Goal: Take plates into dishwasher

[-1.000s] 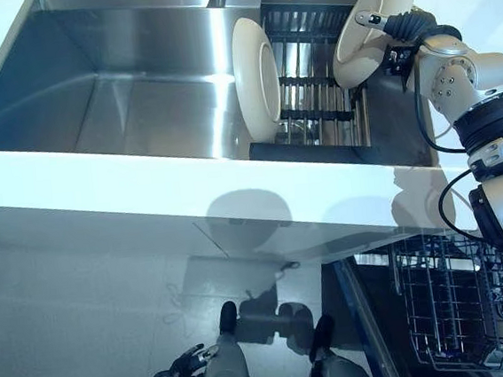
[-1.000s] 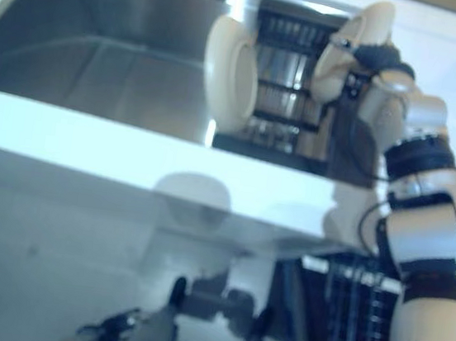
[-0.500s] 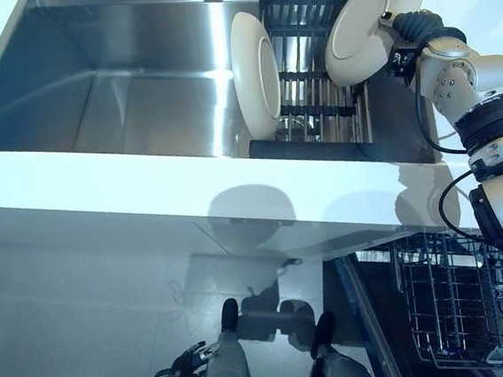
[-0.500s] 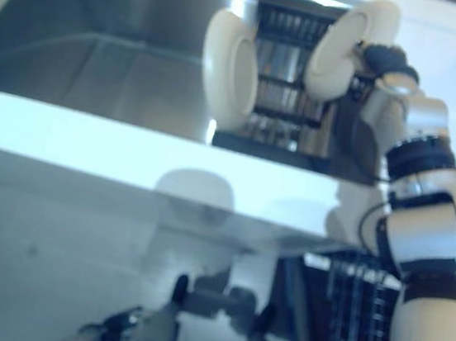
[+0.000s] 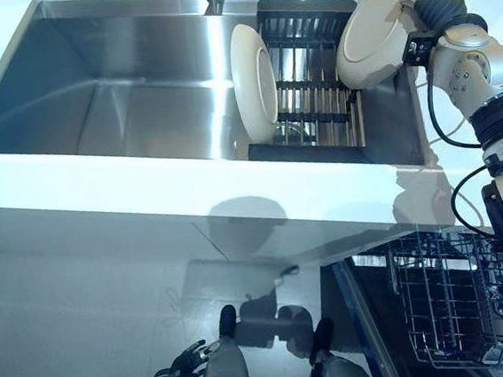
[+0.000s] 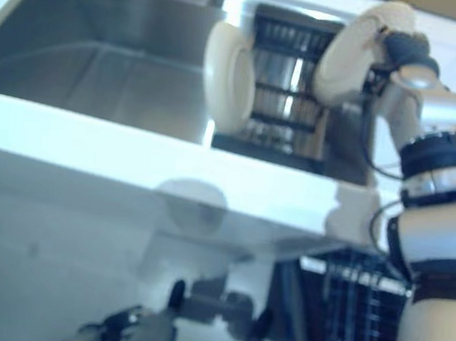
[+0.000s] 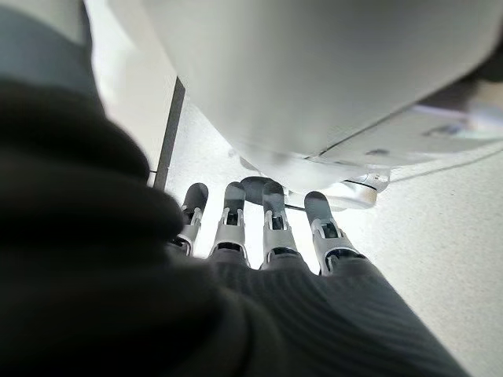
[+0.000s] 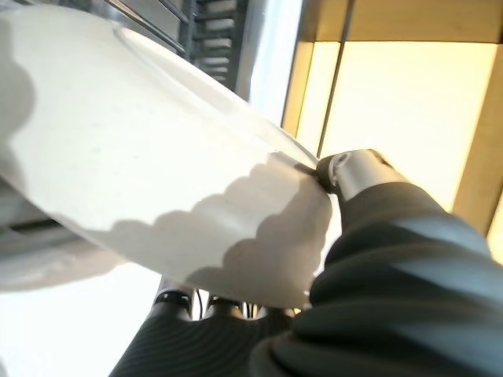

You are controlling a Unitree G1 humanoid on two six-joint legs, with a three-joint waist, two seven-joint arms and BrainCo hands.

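Both plates are plain off-white with no pattern: one plate (image 5: 384, 26) raised, the other plate (image 5: 255, 83) standing in the black dish rack (image 5: 308, 85). The sink (image 5: 117, 86) is brushed steel grey, the counter (image 5: 144, 185) glossy white (faintly reflective), the dishwasher basket (image 5: 454, 298) dark wire

No text or label can be read.

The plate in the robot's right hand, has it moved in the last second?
Yes. The plate in the right hand has risen and swung to the robot's right, away from the plate in the rack, now past the rack's right edge.
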